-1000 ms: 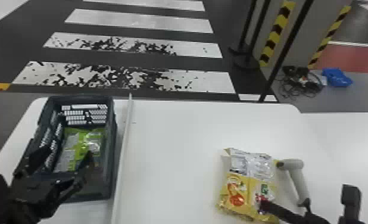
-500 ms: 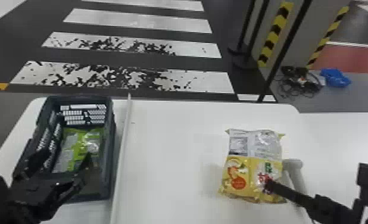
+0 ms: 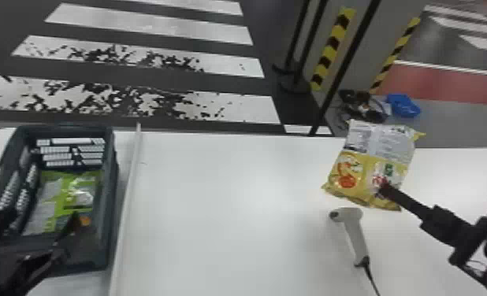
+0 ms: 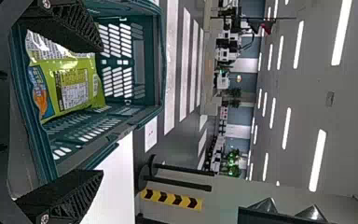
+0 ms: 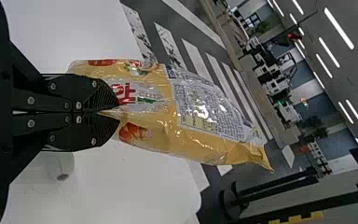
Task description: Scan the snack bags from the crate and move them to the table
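Yellow bag (image 3: 372,165): gone farther and rightward since the earlier frames, half a second ago included; its far end now leans right.
Scanner (image 3: 355,236): partly covered by the yellow bag half a second ago, now uncovered; the yellow bag was just left of it in the first frame, now lies beyond it on the far side.
Head view: swung slightly; crate (image 3: 112,204), white strip (image 3: 126,208) and scanner all sit more to the left in it.
Left arm: same place over the crate's near end as in both earlier frames.
Crate contents: green bag (image 3: 63,193), lying on the floor of the crate, grey printed panels and a blue-and-orange patch showing; whether another lies under it, cannot tell.
Crate build: dark, open-topped, slotted walls; stands at the left of the tabletop (image 3: 223,220), white strip along its right side.
Right end effector (image 3: 383,189): clenched on the yellow bag; in the right wrist view the end effector (image 5: 117,112) pinches its near edge between both fingertips, the rest extending outward, above the tabletop.
Left end effector (image 3: 43,217): released, fingers wide apart, nothing between them; the left wrist view shows the green bag near one finger.
Scanner pose: on the tabletop at the right, head toward far, cable (image 3: 370,277) running near.
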Robot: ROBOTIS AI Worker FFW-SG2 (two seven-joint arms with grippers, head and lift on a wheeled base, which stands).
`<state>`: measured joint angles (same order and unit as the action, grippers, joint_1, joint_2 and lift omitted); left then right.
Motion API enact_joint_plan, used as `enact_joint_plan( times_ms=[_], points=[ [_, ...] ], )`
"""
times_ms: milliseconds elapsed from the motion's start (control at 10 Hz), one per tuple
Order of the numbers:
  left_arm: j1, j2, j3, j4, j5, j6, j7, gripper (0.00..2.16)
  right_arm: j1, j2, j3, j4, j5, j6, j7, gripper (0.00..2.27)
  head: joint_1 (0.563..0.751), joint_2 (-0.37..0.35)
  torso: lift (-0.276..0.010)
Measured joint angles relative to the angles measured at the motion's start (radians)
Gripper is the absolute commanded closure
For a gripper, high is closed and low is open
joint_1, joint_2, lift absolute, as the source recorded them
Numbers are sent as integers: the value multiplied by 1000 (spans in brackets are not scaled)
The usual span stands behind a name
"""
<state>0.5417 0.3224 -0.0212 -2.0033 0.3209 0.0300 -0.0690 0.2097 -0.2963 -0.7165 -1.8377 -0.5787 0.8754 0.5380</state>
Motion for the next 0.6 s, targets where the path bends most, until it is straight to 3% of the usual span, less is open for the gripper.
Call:
enact_joint_plan(
  times_ms=[100,300,600],
  points=[
    [5,-1,0,0,-6,0,0,70,-41,-42,-2,90,21,-62,-14,2246,695,-337,-95],
    [18,-2,8,-4,-9,0,0,70,-118,-116,9,275,65,-193,-46,2246,695,-350,-95],
    [32,-2,13,-4,-11,-9,-1,70,-195,-185,67,482,156,-408,-222,2246,695,-350,-95]
  ],
)
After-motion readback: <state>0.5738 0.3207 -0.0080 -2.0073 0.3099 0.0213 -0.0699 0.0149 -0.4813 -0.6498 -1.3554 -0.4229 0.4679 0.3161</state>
